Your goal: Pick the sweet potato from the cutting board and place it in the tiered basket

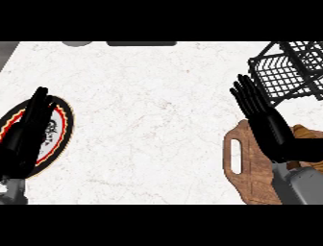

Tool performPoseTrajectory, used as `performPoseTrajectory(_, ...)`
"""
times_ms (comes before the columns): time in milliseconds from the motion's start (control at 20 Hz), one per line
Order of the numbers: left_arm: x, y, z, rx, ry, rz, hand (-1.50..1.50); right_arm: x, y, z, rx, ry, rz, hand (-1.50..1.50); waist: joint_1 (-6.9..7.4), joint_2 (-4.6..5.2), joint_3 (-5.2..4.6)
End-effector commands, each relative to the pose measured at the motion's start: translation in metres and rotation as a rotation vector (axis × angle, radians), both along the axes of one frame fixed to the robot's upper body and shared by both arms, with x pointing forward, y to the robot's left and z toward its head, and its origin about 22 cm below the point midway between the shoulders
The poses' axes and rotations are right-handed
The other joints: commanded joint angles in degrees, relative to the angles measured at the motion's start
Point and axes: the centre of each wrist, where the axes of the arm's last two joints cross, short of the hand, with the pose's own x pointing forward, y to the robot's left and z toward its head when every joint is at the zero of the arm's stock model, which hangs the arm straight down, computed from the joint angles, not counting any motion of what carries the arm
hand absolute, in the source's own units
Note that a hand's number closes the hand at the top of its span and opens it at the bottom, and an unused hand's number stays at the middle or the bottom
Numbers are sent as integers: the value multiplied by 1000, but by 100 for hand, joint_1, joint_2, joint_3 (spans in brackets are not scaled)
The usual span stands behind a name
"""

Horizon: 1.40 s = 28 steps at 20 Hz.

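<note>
The white marbled surface (157,120) fills most of the head view. At the near right lies the wooden cutting board (244,163), with a slot handle on its left side. The sweet potato (313,139) is on this board, at its right part; only an orange-brown piece of it shows, because the right hand (274,129) is over it and hides much of it. The fingers (248,98) of the right hand are straight and close together, and they point to the far side, reaching past the far edge of the board. The thumb stretches to the right, across the sweet potato. The fingers are not curled around the sweet potato, and I cannot tell if the palm touches it.

The black wire tiered basket (299,67) stands at the far right corner, just beyond the fingertips of the right hand.

At the near left lies a round plate (63,129) with a dark rim and a red and yellow border. The left hand (26,129) rests over it, open, with straight fingers pointing far.
</note>
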Motion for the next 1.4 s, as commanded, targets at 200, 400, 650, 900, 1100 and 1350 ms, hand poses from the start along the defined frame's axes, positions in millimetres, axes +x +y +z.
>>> performPoseTrajectory(200, 8, 42, 6, 287, -9, 123, 0, -18, -75, 11, -351, -74, -352, 150, -444, -42, -198)
performPoseTrajectory(400, -7, 48, -10, 270, 61, 166, 0, -38, -163, -4, -583, -4, -889, -150, -1022, -55, -262)
performPoseTrajectory(650, -6, 51, -18, 317, 72, 159, 0, -92, -152, -8, -661, -62, -1059, -150, -707, -95, -225)
performPoseTrajectory(900, -7, 33, -30, 308, 47, 102, 0, -129, -138, 9, -881, 66, -931, -150, -465, -46, -255)
performPoseTrajectory(1100, 4, 33, -19, 318, 40, 112, 0, -143, -152, 27, -1150, 250, -807, -150, -414, 6, -280)
performPoseTrajectory(1350, 18, 20, -14, 327, 21, 67, 0, -137, -121, 67, -1282, 373, -776, -150, -224, 39, -264)
